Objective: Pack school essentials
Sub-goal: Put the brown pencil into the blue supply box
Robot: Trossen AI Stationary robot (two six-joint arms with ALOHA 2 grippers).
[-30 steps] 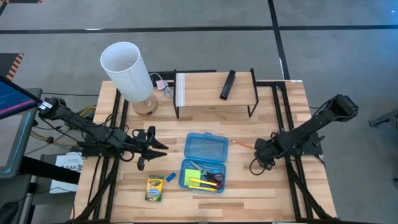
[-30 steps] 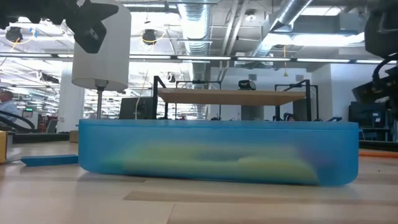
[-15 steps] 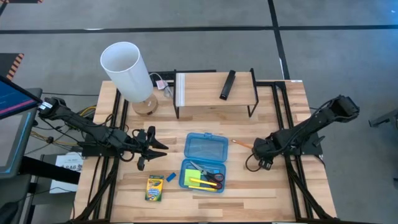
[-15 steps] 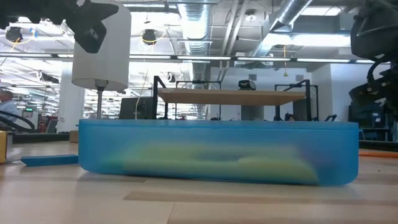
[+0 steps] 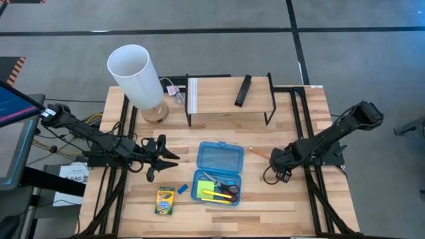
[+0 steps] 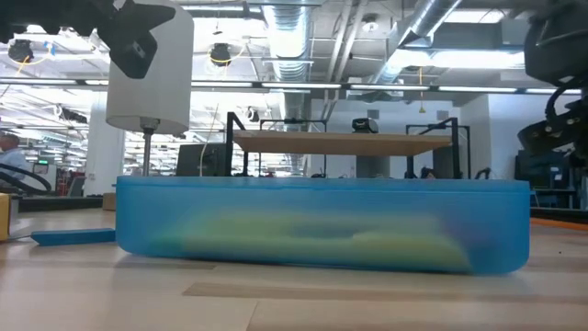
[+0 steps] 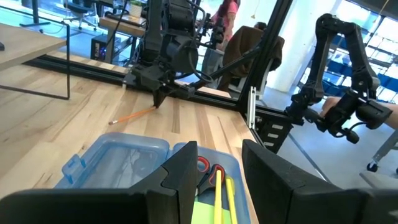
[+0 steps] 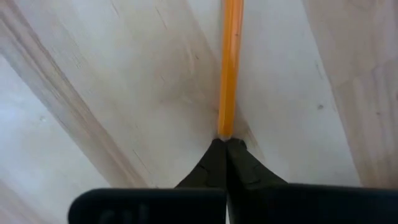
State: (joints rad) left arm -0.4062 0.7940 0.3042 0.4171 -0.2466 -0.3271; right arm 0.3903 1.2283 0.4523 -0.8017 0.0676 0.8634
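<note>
My right gripper (image 8: 225, 144) is shut at one end of the pencil (image 8: 229, 68). It lies flat on the table (image 5: 312, 199), running from my fingertips toward the blue case (image 5: 218, 159). My left gripper (image 7: 217, 171) hangs part open to the left of that case.

Four cameras set around the blue pencil case (image 5: 218, 171)

From overhead we look straight down on the whole table, the case near its middle; at table-top height we look level across the boards, so close that the case (image 6: 322, 225) fills the width, the room behind it; from the left wrist we look over the case (image 7: 118, 162) toward the orange pencil (image 7: 132, 115) beyond it; from the right wrist we sit nearly on the wood, the same pencil (image 8: 230, 62) filling the view; three views share the case.
</note>
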